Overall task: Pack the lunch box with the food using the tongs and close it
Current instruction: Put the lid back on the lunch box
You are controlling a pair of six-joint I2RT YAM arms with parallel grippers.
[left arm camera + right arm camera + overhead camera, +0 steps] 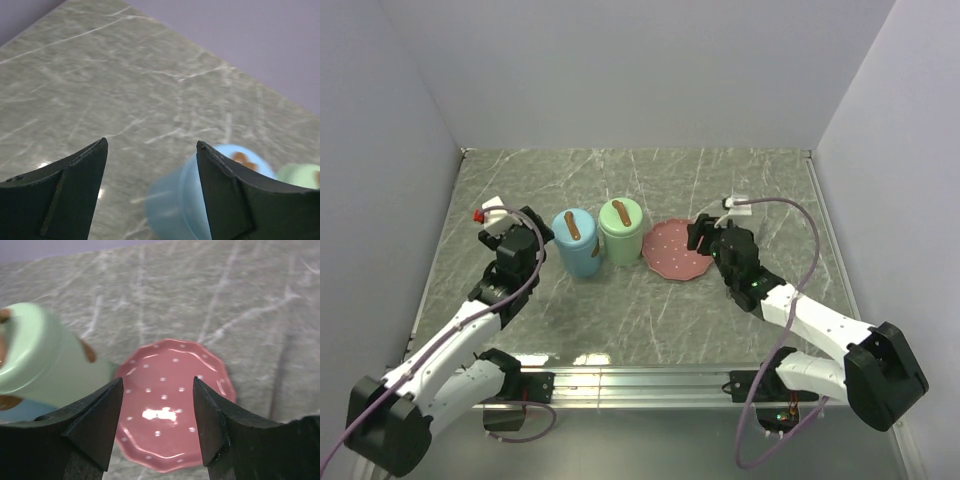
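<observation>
beside the pink plate point(676, 253) stands a green container point(620, 232).

A light blue round lidded container point(577, 243), a pale green one alike point(621, 231) and a flat pink scalloped plate point(672, 250) stand in a tight row across the middle of the grey marbled desk point(640, 180), with no passage between the two containers. The left claw point(151, 145) crowds the row's left end, the right claw point(156, 382) its right end. Bare desk runs behind the row to the far edge and before it to the near edge.
</observation>
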